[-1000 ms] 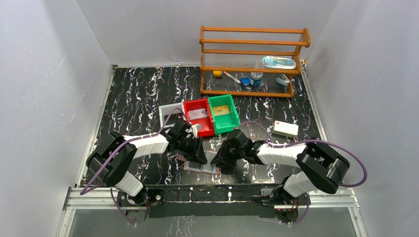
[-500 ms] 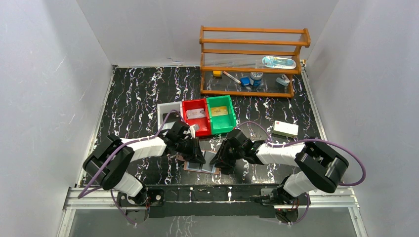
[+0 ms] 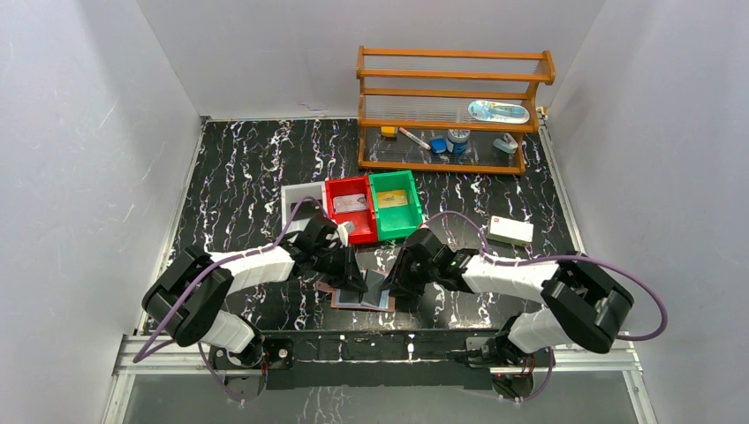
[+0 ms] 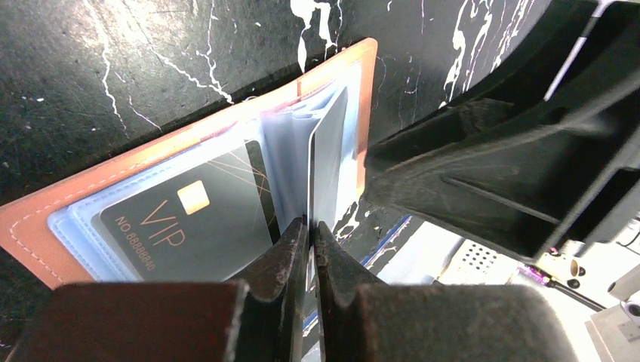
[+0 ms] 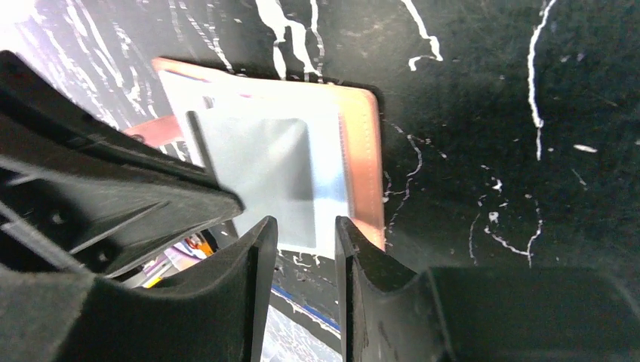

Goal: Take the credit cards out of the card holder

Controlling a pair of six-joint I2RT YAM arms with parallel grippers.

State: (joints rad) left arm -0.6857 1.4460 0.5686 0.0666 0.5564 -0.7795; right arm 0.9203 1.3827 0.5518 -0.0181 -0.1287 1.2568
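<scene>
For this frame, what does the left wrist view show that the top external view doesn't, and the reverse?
Left wrist only: the VIP card in a clear pocket, and the left pincer shut on a thin grey card standing on edge. Top external only: the wooden rack, red bin, green bin and white box. Both: the card holder lying open on the black table.

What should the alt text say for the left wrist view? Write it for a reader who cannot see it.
The left pincer is shut on the edge of a thin grey sheet, card or pocket leaf, standing up from the open card holder. A dark VIP card lies in a clear pocket beside it.
</scene>
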